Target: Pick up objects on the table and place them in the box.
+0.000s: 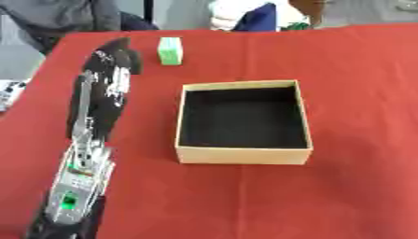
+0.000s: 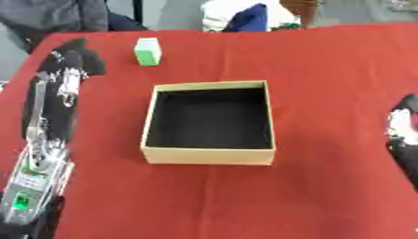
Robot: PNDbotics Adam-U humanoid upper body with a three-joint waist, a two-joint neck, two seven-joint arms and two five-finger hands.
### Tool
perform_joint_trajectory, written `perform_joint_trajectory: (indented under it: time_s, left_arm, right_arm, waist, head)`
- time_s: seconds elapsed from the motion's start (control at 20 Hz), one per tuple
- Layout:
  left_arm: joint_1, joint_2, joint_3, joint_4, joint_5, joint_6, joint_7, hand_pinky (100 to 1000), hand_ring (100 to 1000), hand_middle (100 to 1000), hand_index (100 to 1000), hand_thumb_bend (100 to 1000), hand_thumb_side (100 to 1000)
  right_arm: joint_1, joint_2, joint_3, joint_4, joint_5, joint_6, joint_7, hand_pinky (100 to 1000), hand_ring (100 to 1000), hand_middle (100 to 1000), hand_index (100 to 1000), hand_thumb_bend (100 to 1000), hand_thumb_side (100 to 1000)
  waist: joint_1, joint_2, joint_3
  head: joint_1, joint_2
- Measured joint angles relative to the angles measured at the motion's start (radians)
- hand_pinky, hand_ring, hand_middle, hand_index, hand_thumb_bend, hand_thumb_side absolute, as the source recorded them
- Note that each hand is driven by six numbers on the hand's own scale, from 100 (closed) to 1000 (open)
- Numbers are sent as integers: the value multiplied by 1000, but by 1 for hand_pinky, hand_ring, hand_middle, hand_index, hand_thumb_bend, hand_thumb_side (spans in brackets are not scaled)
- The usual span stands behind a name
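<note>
The square tan cardboard box (image 1: 243, 122) with its black lining sits open on the red tablecloth (image 1: 343, 74), and nothing shows inside it — so, judging by that, the placing has yet to start. Only one object to pick up is in view: a small pale-green rectangular block (image 1: 170, 50), standing upright on the cloth beyond the box's far left corner, well apart from the box.

The left hand (image 1: 114, 63) reaches forward along the box's left side on a long black and silver arm, its dark fingertips near the block but short of it and not touching. The fingers look held together and bent slightly at the tips; they hold nothing, though their exact set is hard to make out. The likely next move is a further reach toward the block.

The right hand (image 2: 401, 122) shows only in the right eye view, at the edge well to the right of the box — I cannot tell how its fingers lie.
</note>
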Motion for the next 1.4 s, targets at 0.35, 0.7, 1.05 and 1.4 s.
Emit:
perform_joint_trajectory:
  time_s: [0.35,0.7,1.05,1.4]
  left_arm:
    - [0,0,0,0,0,0,0,669,649,600,787,100,605]
    - [0,0,0,0,0,0,0,669,650,600,785,100,606]
    - [-2,0,0,0,0,0,-1,670,650,600,781,100,595]
    - [-86,39,1,0,1,-19,7,673,649,602,778,100,543]
  right_arm:
    - [0,0,0,0,0,1,1,527,744,511,834,100,534]
    - [0,0,0,0,0,1,1,527,744,504,834,100,534]
    - [4,0,0,0,0,1,1,527,745,504,834,100,533]
    - [9,0,0,0,0,0,-1,527,746,504,834,100,532]
  waist:
    - [0,0,2]
    - [2,0,0]
    - [3,0,0]
    - [4,-5,4]
  head:
    - [-1,0]
    - [-1,-1]
    - [-1,-2]
    - [-4,-2]
